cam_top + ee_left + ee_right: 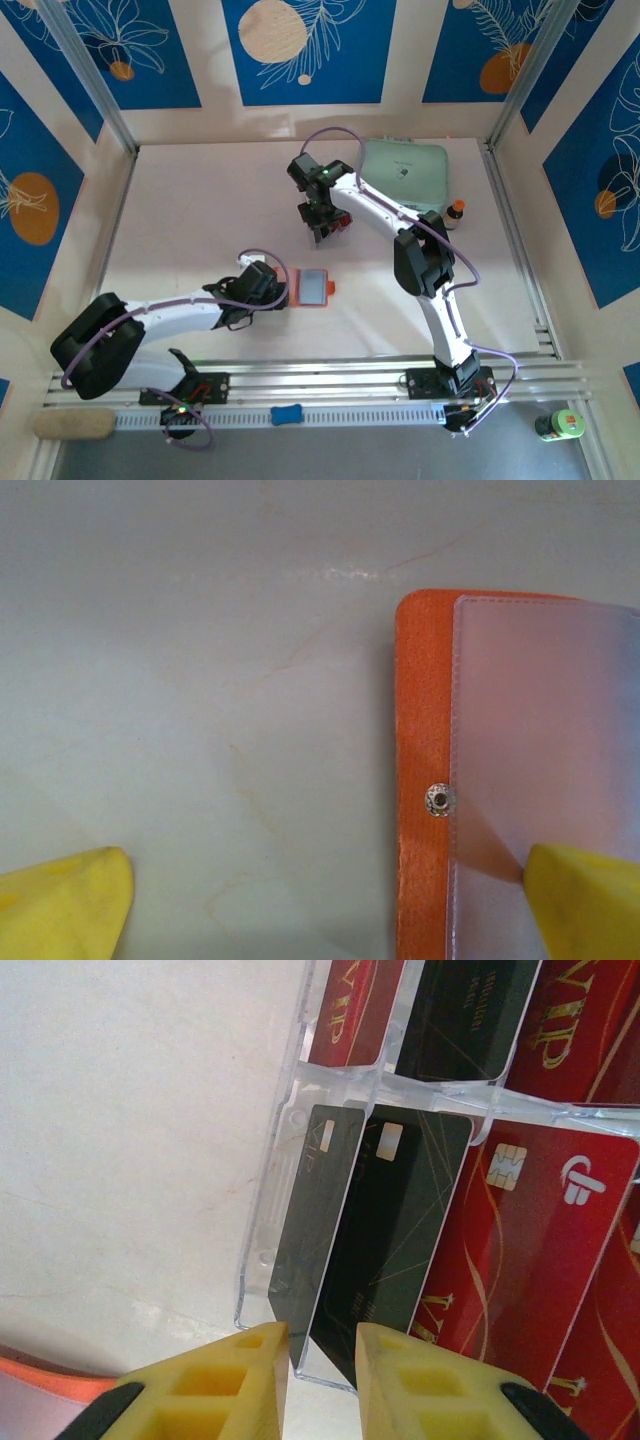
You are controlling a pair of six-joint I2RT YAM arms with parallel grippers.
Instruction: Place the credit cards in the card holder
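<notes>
Yellow fingers of the right gripper flank a black credit card in the clear rack, grip uncertain, while the left gripper gapes wide over the edge of the open orange card holder.

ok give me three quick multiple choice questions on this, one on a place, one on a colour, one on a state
1. Where does the card holder lie?
A. in the far left corner
B. near the middle, right beside the left gripper
C. under the right arm's base

2. What colours are the credit cards in the clear rack?
A. red and black
B. blue and white
C. green and yellow

3. The card holder is
A. snapped shut
B. standing on edge
C. lying open, clear sleeve up

Answers:
1 B: the top view shows it next to the left gripper.
2 A: the right wrist view shows red and black cards.
3 C: the left wrist view shows the sleeve and the undone snap.
</notes>
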